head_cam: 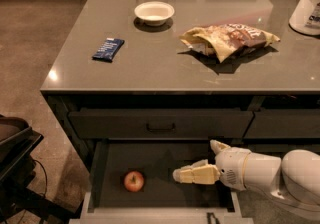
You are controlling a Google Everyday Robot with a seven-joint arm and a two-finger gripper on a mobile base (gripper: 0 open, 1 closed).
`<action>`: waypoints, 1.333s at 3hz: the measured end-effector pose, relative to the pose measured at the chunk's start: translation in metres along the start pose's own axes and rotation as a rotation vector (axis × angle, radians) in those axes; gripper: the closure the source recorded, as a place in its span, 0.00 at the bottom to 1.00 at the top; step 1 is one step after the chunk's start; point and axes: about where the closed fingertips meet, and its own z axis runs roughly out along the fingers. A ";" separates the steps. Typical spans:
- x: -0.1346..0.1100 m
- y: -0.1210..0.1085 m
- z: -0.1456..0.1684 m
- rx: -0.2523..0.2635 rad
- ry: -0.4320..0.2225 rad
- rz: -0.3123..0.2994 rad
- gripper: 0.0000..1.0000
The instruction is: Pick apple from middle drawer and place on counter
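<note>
One gripper [195,167] hangs in the middle drawer [160,195] right of the apple [134,181], fingers apart and empty.

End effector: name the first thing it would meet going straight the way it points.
Probably the apple: the end effector, over the middle drawer, points left at it. Depth is unclear, so it might pass just behind.

Dim overhead light; glare spots on the desk [150,63] at 9 and 12 o'clock. Shadowed drawer [160,160], end effector [192,174] pale inside at 5 o'clock.
</note>
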 end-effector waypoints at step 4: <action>0.057 0.002 0.071 0.063 -0.064 -0.163 0.00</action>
